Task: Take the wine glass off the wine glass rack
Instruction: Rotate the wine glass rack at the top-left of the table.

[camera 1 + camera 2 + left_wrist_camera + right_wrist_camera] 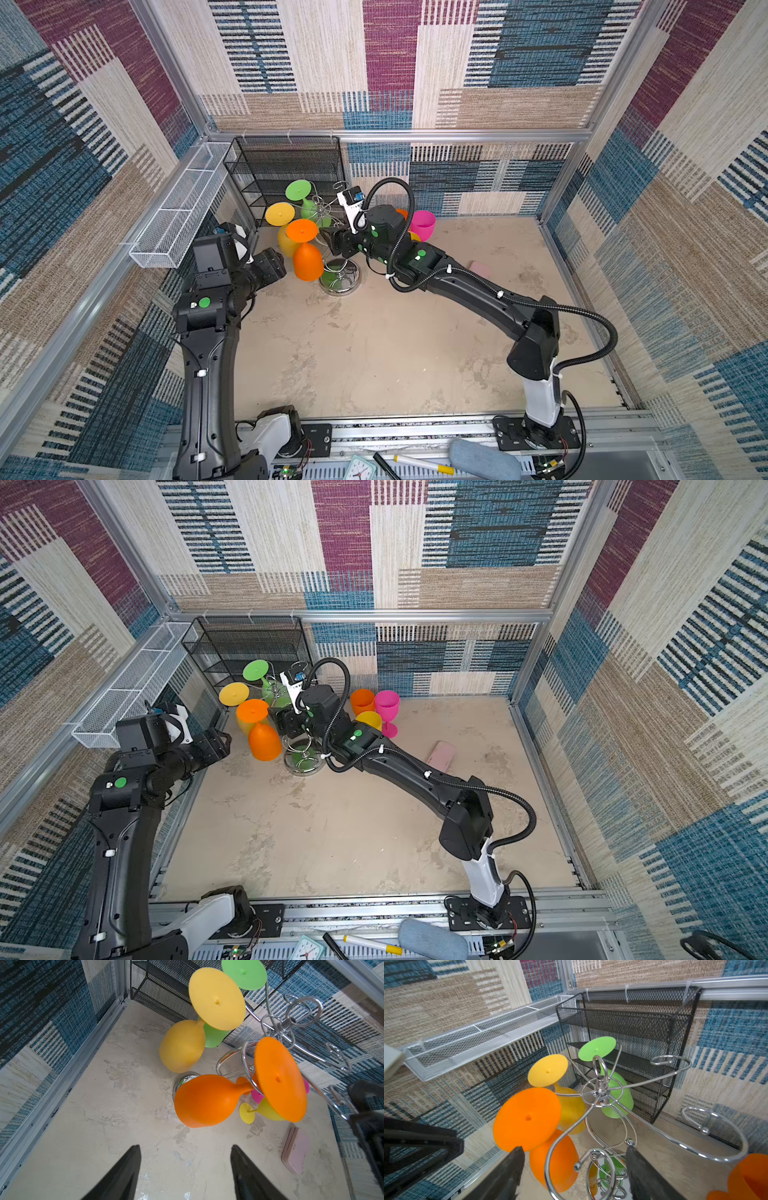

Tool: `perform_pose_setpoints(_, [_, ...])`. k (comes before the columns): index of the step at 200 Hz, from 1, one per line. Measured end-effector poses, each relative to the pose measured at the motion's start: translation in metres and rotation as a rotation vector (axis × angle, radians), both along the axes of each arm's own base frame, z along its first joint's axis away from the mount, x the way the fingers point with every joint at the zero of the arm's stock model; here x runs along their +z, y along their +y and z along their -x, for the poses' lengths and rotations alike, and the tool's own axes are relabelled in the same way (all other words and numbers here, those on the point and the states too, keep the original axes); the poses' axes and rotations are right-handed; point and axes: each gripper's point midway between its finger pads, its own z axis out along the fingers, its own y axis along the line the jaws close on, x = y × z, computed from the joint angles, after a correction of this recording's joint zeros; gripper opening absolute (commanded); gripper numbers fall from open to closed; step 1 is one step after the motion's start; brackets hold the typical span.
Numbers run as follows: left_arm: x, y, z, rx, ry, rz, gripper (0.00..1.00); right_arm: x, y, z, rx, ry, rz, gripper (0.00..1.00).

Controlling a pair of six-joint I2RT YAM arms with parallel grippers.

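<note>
The chrome wine glass rack (340, 286) (601, 1084) stands near the back left. Three wine glasses hang upside down from its scroll arms: orange (307, 259) (205, 1101), yellow (286, 243) (182, 1047) and green (308, 208) (597, 1048). My left gripper (277, 266) (185, 1147) is open and empty, a short way to the left of the orange glass's bowl. On the rack's right side, level with its arms, my right gripper (328, 241) (574, 1148) is open. An empty scroll arm lies between its fingers, and the orange glass's foot is just beyond one fingertip.
A black mesh shelf unit (286, 166) stands right behind the rack, and a long white mesh basket (183, 208) hangs on the left wall. Pink (387, 706), orange (362, 700) and yellow (369, 720) glasses stand upright behind my right arm. A flat pink object (441, 756) lies on the table.
</note>
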Motion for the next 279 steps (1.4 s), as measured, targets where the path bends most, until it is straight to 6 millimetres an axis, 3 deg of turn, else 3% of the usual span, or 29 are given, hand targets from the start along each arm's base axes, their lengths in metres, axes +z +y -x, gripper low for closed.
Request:
perform_pose_setpoints(67, [0.0,-0.001,0.0,-0.005,0.0,0.004,0.71,-0.011,-0.009,-0.016,-0.067,0.02,0.042,0.78])
perform_pose_setpoints(101, [0.001,-0.001,0.0,-0.006,-0.001,0.004,0.71,-0.019,-0.023,-0.023,-0.091,0.04,0.055,0.78])
perform_pose_setpoints(214, [0.001,-0.004,0.0,-0.018,-0.005,0.012,0.71,-0.019,-0.065,-0.051,-0.152,0.066,0.042,0.79])
perform_pose_setpoints(279, [0.001,-0.007,0.001,-0.033,-0.012,0.023,0.7,-0.007,-0.083,-0.059,-0.176,0.058,0.019,0.79])
